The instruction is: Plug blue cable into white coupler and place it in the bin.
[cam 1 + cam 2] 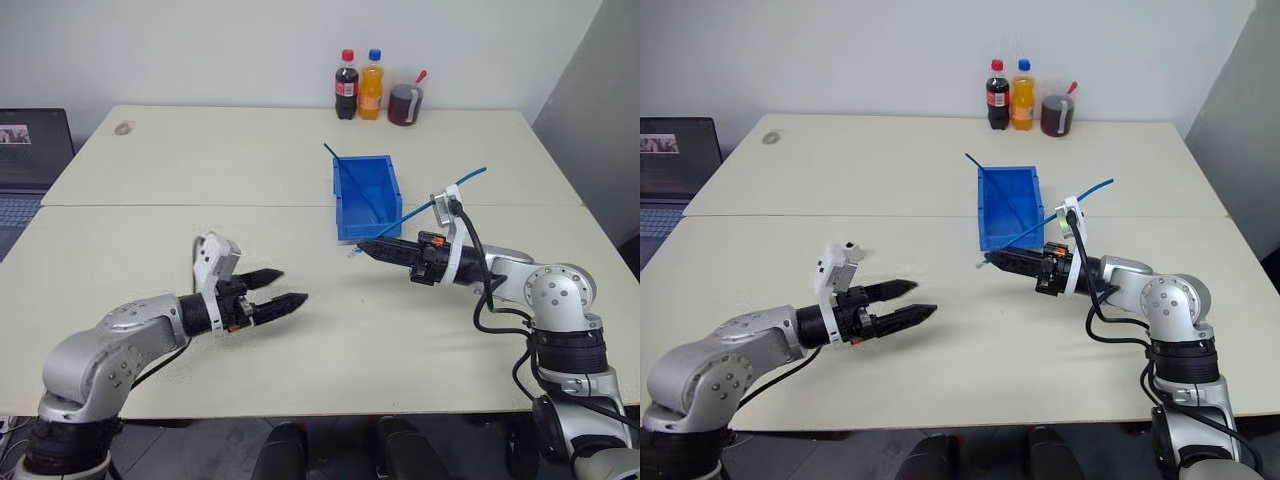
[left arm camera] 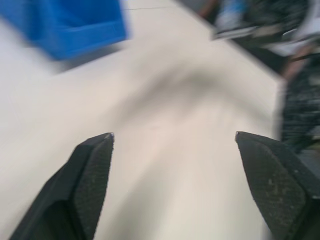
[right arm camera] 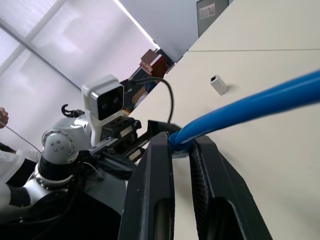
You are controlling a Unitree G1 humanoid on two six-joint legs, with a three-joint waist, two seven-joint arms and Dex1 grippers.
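R gripper pinches the blue cable near its plug end, rest trailing back over its wrist; bin just beyond its tips. L gripper spread wide, empty (well apart from R). White coupler lies on table; not plugged yet. Align plug w/ socket before pushing.

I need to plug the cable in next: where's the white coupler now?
In the right wrist view, the white coupler lies alone on the table, apart from both grippers.
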